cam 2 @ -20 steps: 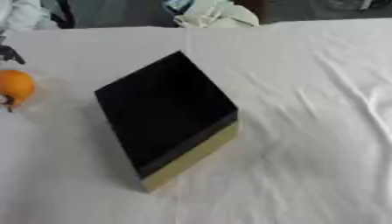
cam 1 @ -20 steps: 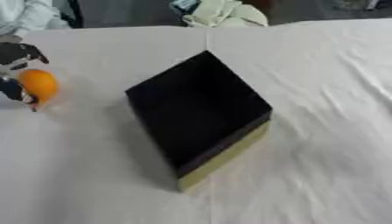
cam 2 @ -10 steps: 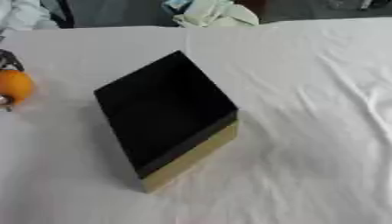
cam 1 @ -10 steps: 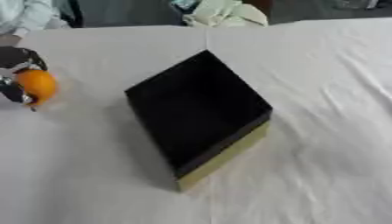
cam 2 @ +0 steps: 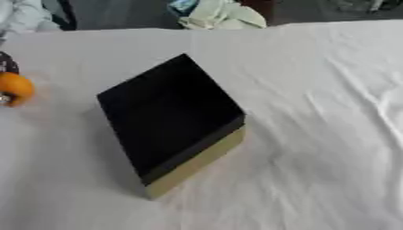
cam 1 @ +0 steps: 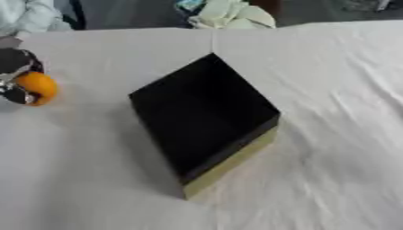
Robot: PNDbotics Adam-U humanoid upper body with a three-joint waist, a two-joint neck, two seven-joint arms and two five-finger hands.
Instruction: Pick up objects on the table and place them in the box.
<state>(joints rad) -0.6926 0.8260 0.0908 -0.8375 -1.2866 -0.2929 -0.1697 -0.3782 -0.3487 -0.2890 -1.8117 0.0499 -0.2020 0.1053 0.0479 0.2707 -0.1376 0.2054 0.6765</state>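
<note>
An orange round fruit [cam 1: 39, 86] sits at the far left, with my left hand [cam 1: 15, 76] curled round it; black and silver fingers show above and below the fruit. The box [cam 1: 206, 120], black inside with tan outer walls, stands turned like a diamond in the middle of the white-clothed table [cam 1: 330, 112]. Nothing shows inside it. My right hand is not in any view.
Crumpled pale green cloth [cam 1: 234, 13] lies beyond the table's far edge. A person's light sleeve [cam 1: 28, 15] shows at the far left corner. The cloth is wrinkled at the right of the box.
My left hand with the orange fruit has barely moved. The box has not moved.
</note>
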